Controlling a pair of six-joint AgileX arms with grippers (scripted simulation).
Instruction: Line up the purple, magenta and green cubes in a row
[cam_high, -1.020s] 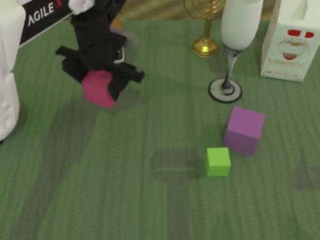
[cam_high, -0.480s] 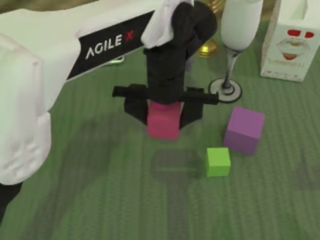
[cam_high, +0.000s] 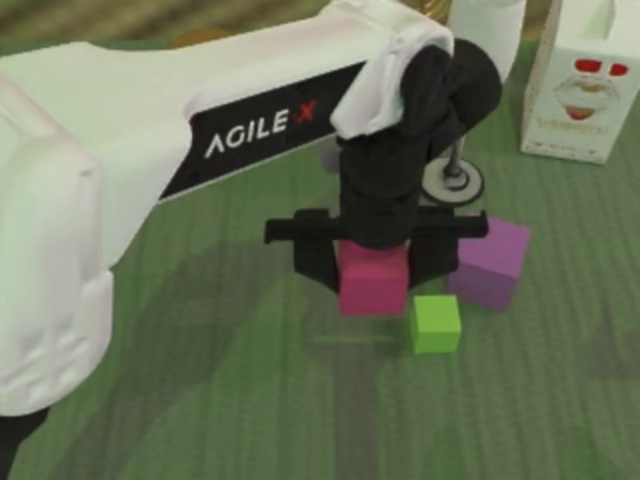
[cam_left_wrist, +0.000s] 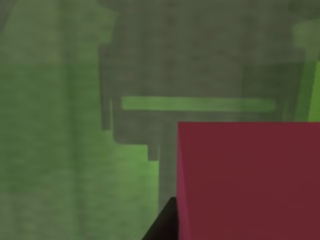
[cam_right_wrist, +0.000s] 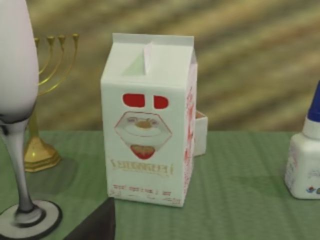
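Left claw (cam_high: 374, 262) clamped on magenta cube (cam_high: 373, 279), green cube (cam_high: 436, 323) just beside, purple cube (cam_high: 491, 262) behind, glass (cam_high: 458, 172) near

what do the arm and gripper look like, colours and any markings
The left arm has bulky white shells with a black panel lettered AGILE in white and a red X. Its wrist section is black, and the left gripper is black with a wide crossbar and two fingers. The right arm is not in the top view.
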